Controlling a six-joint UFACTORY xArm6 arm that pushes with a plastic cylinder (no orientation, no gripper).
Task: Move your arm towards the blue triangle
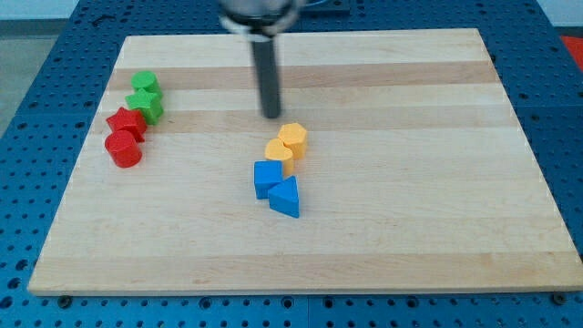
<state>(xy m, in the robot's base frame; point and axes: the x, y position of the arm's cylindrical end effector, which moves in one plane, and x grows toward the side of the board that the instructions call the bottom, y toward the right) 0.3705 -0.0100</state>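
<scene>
The blue triangle [285, 197] lies near the middle of the wooden board [410, 182], touching a blue cube [267, 177] at its upper left. My tip [271, 115] rests on the board above both blue blocks, about a quarter of the board's depth up the view from the triangle. Two yellow blocks [292, 139] [280, 153] sit between my tip and the blue blocks, just below and right of the tip. The tip touches no block.
Two green blocks [144, 83] [148, 103] and two red blocks [126, 121] [123, 149] cluster at the board's left. A blue perforated table [565, 109] surrounds the board.
</scene>
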